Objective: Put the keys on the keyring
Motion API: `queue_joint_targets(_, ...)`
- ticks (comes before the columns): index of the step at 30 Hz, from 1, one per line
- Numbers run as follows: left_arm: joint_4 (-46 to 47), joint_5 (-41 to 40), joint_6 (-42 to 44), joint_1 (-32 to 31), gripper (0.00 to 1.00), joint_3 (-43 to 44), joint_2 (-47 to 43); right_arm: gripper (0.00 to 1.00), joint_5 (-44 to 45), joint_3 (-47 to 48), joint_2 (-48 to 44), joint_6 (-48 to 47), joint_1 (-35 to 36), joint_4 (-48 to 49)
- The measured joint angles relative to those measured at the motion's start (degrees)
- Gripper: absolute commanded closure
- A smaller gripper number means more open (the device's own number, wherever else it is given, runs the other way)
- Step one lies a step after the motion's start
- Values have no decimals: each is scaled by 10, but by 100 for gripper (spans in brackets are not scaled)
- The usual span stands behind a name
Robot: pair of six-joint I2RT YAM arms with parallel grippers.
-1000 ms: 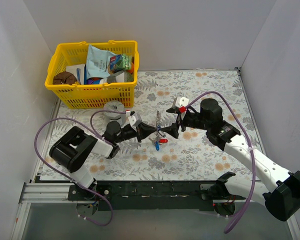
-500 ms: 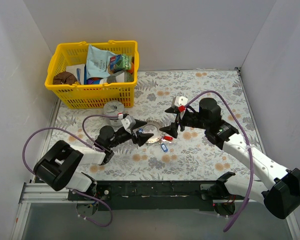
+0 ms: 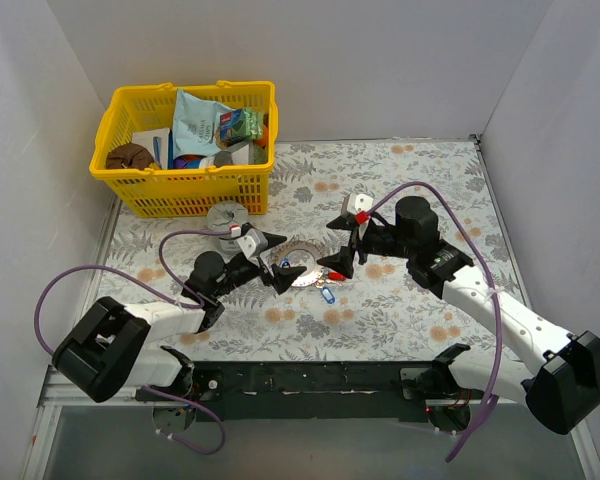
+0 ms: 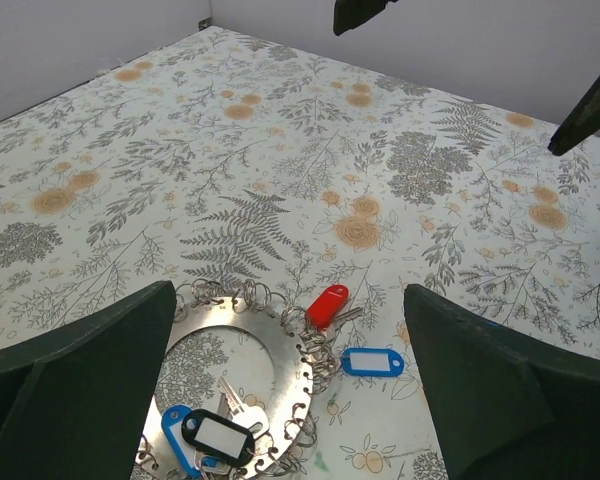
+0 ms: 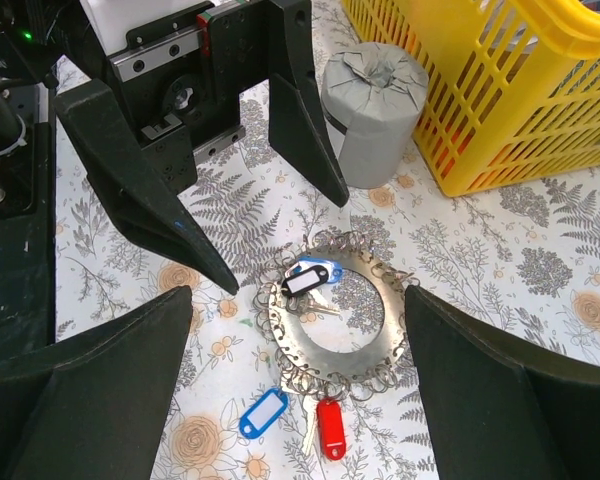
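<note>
The large flat silvery metal keyring [image 4: 285, 345], wide-holed and fringed with small wire loops, lies flat on the floral-patterned counter [image 4: 280, 150] between the two grippers. The left gripper [image 3: 277, 262] is held well above the counter at the ring's left side, its jaws spread wide and holding nothing. In its wrist view the ring lies in the gap between the two dark fingers [image 4: 90, 370], closer to the left one. The right gripper [image 3: 332, 243] hangs at the ring's right side, its jaws likewise spread and empty, with the ring on the counter between them.

A small red-headed key [image 4: 327, 305] and a blue-tagged key [image 4: 372, 361] lie on the counter just beside the rim, on the side towards the arm bases. Whether they are hooked into the loops I cannot tell. A black-tagged key [image 5: 305, 279] rests across the ring's band on the opposite side, with a second blue tag [image 4: 178, 425] partly under it.

A grey cylindrical tin [image 5: 370, 100] stands upright just beside a yellow plastic basket [image 3: 185, 195], apart from the ring.
</note>
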Motion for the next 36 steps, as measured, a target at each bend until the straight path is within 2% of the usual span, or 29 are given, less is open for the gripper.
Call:
queue_joint_targets(7,-37,-36,-25,0,2,0,-30,6,2,0,12,12,0,1)
queue_joint_targets(13,-120,-98,-75,0,2,12,-66,5,49,-9,18,38,0,9)
queue_joint_targets(21,-204,-184,-134,0,2,-3,-136,1,222,-66,-2,105,-21,28)
queue_joint_targets(29,-252,-296,-158,0,2,-38,-231,1,420,-158,-97,163,-49,63)
queue_joint_targets(36,-277,-415,-187,0,2,-45,-273,1,511,-236,-165,170,-49,143)
